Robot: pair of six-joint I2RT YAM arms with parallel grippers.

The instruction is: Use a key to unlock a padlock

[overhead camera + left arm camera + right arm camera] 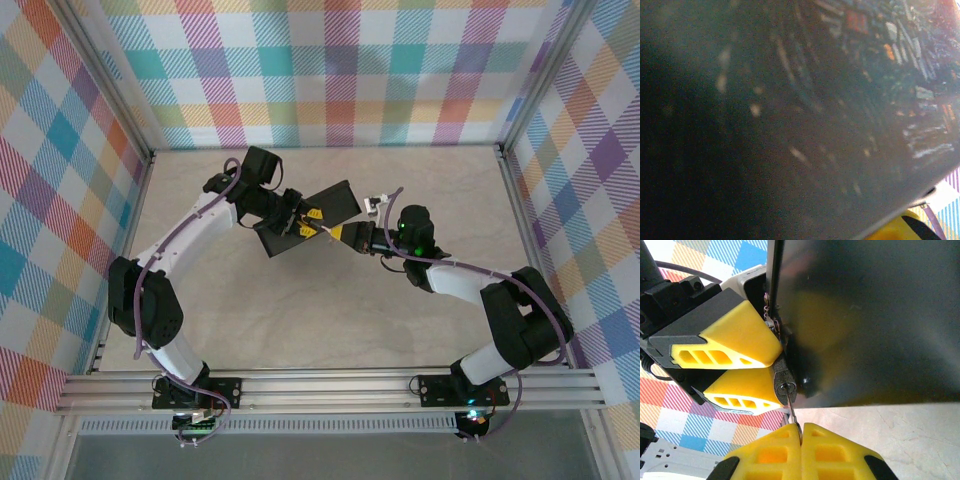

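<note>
Clenching the key [792,410] seated in the padlock [784,384] at the edge of the tin [865,315], the right end effector [801,428] should twist about the key's own axis, never tugging, while the left end effector [775,366], apparently pinching the padlock above the counter [900,435], braces it.

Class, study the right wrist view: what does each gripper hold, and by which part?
The right fingers pinch the key by its head end, its blade in the padlock. The left fingers seem to clamp the padlock's body.
</note>
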